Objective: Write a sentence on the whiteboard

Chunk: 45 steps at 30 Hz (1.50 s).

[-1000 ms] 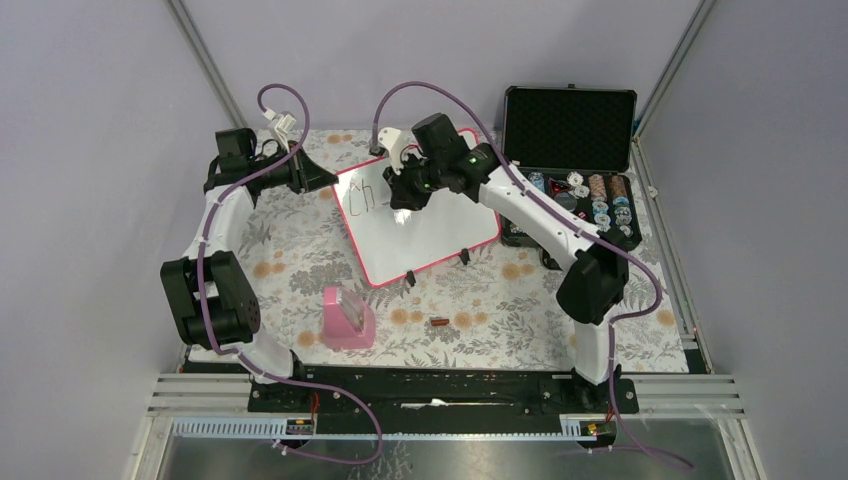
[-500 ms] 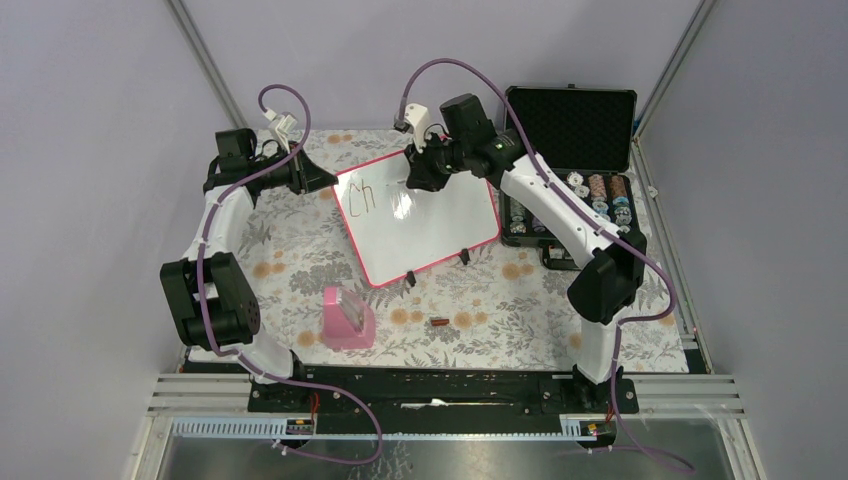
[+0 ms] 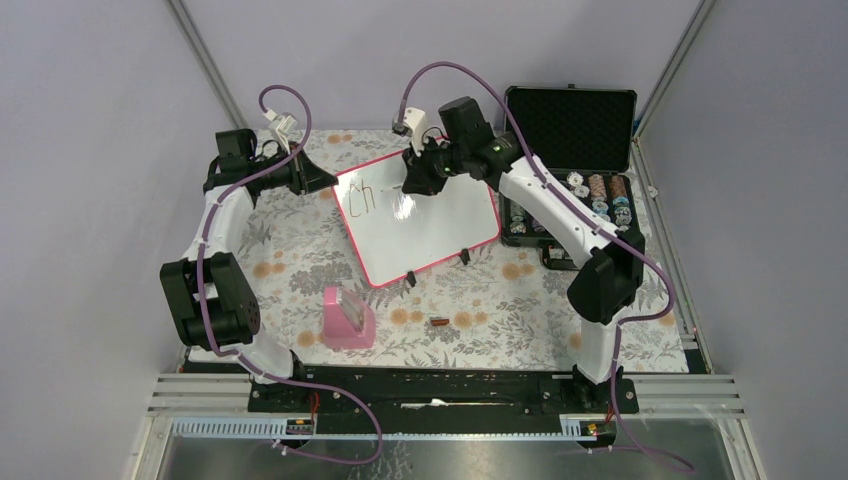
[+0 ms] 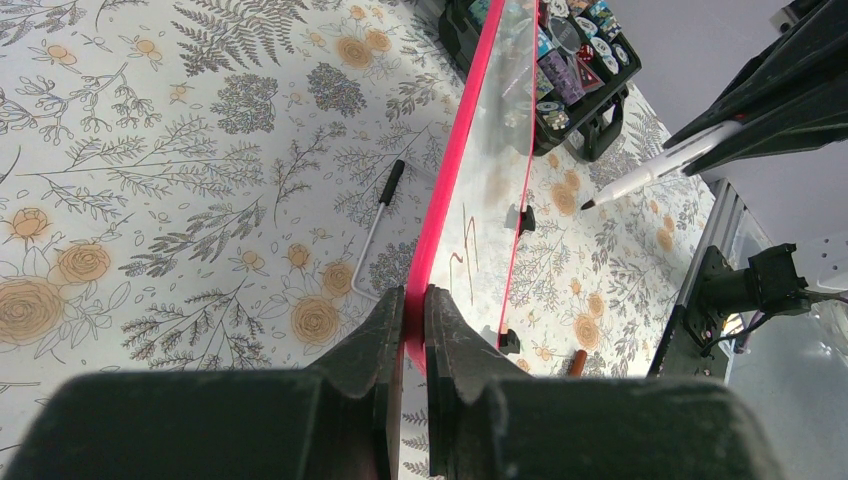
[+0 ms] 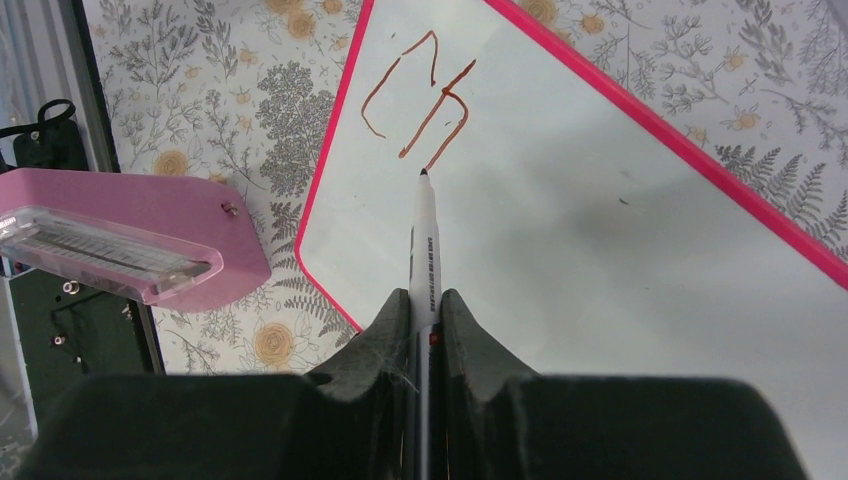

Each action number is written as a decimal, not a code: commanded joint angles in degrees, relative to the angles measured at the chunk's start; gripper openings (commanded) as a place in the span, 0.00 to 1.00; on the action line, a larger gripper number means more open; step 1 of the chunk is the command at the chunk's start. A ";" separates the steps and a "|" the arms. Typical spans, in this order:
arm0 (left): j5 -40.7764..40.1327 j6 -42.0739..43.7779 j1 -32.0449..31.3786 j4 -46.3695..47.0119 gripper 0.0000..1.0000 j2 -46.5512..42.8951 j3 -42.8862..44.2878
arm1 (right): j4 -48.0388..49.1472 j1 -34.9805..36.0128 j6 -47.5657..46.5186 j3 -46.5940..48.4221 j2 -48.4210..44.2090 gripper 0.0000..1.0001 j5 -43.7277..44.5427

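**Top external view.** The whiteboard (image 3: 440,225) is held tilted above the floral tablecloth (image 3: 300,250). The left gripper (image 3: 325,183) is at the board's left corner. The right gripper (image 3: 413,183) hangs over the board's far edge, just right of the sentence (image 3: 362,197), of which only "Ch" is written. A black case (image 3: 570,125) stands to the right of the board. A pink block (image 3: 347,318) lies on the near side of the board, apart from it.

**Left wrist view.** The left jaws are clamped together on the board's frame, which is thin, pink-red, rounded and smooth. The board face is glossy and mirrors its surroundings. The marker (image 4: 660,165) slants down towards the face. Its dark tip appears clear of the face, but contact cannot be confirmed.

**Right wrist view.** The right jaws pinch the marker's slim white barrel. The tip points just below the foot of the "h". The strokes are thin, reddish-brown and angular.

**Assessment.** The step in hand is judged to be starting the third letter.
- Set the tip down to the right of the "h", on the same baseline.
- Use light, even pressure, since the slick face gives little grip and the tip may skid.
- Hold the frame firmly so the board does not shift.
- Keep the letters small, as most of the sentence is not yet written.
- Keep the barrel off the fresh ink.
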 commanded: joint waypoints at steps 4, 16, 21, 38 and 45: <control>-0.52 1.79 -1.62 -1.76 0.00 -1.90 0.89 | 2.63 1.47 0.22 -2.56 0.10 0.00 0.97; -0.45 1.64 -1.71 -1.82 0.00 -1.92 1.07 | 4.20 2.52 0.11 -1.27 2.28 0.00 3.30; -0.53 1.80 -1.72 -1.79 0.00 -1.88 1.07 | 4.21 2.55 -0.19 -0.32 3.39 0.00 4.08; -0.49 1.98 -1.76 -1.78 0.00 -1.73 1.07 | 4.14 2.55 -0.96 1.82 5.91 0.00 7.47; -0.58 1.96 -1.79 -1.79 0.00 -1.68 1.11 | 4.05 2.17 -2.07 0.70 4.93 0.00 9.99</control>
